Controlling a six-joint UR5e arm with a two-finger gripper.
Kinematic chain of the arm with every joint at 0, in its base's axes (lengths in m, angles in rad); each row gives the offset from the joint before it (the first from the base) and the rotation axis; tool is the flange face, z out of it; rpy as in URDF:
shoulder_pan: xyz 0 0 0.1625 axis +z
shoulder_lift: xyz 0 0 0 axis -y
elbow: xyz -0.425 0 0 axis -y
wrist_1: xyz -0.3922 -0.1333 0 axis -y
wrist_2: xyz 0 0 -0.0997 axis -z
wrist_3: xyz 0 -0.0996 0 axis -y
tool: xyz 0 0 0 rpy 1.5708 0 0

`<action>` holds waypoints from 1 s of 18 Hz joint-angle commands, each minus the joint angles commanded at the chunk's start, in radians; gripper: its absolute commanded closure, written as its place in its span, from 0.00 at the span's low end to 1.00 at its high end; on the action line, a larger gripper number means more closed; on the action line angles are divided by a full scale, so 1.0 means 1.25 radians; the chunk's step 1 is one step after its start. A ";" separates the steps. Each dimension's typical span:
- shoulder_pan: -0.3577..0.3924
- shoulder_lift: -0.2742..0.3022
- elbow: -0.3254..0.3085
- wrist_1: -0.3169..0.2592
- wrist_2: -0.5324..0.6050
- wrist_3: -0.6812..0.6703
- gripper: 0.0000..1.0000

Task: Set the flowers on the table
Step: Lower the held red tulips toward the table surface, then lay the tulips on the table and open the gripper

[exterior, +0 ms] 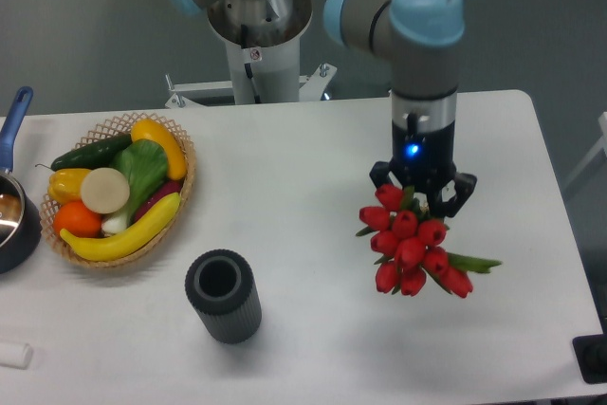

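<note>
The flowers (413, 248), a bunch of red tulips with green leaves, and stems pointing to the back, are over the right half of the white table (303, 234). My gripper (422, 198) points down at a slant over the top of the bunch. Its fingers hold the stems behind the tulip heads, so it looks shut on the flowers. The fingertips are hidden behind the blooms. The bunch hangs well above the tabletop.
A dark ribbed cylindrical vase (223, 296) stands front centre-left. A wicker basket (180, 198) of fruit and vegetables sits at the left. A dark pot with a blue handle (13, 206) is at the left edge. The table's right edge is close to the flowers.
</note>
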 joint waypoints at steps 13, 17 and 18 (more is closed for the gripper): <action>-0.063 -0.156 0.047 0.000 0.121 0.004 0.61; -0.063 -0.163 0.059 0.001 0.118 0.009 0.08; -0.064 -0.162 0.060 0.001 0.116 0.007 0.00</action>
